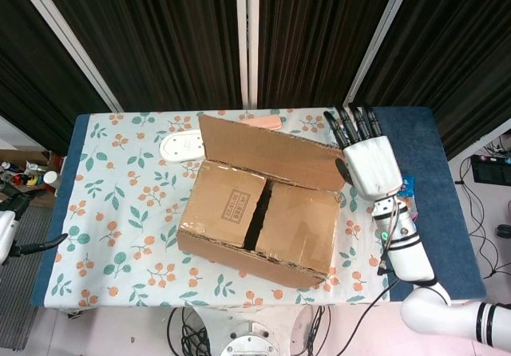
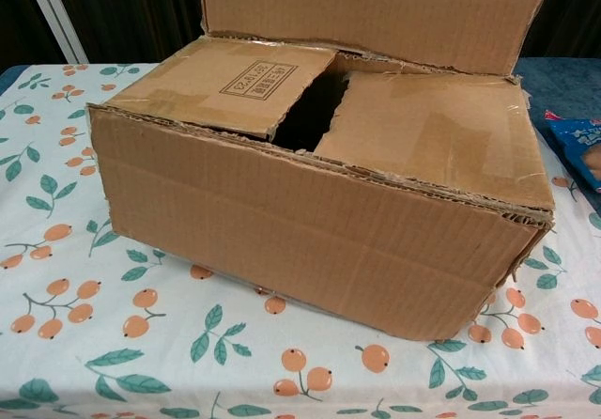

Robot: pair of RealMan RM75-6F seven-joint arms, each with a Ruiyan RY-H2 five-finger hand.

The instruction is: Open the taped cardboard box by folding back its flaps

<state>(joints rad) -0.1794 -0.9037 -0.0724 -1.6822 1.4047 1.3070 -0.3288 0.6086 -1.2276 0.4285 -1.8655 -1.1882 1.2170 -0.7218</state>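
The box sits mid-table, its rear flap upright (two inner flaps shut). The right hand is at the flap's right end, fingers straight, slightly spread.

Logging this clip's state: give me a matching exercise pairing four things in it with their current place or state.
Things:
1. far flap
2. inner flaps
3. right hand
4. snack bag

States:
A. lying on the blue cloth, right of the box
B. raised upright
C. still down, dark gap between them
D. at the far flap's right end, fingers extended

Pairs: 1-B, 2-C, 3-D, 4-A
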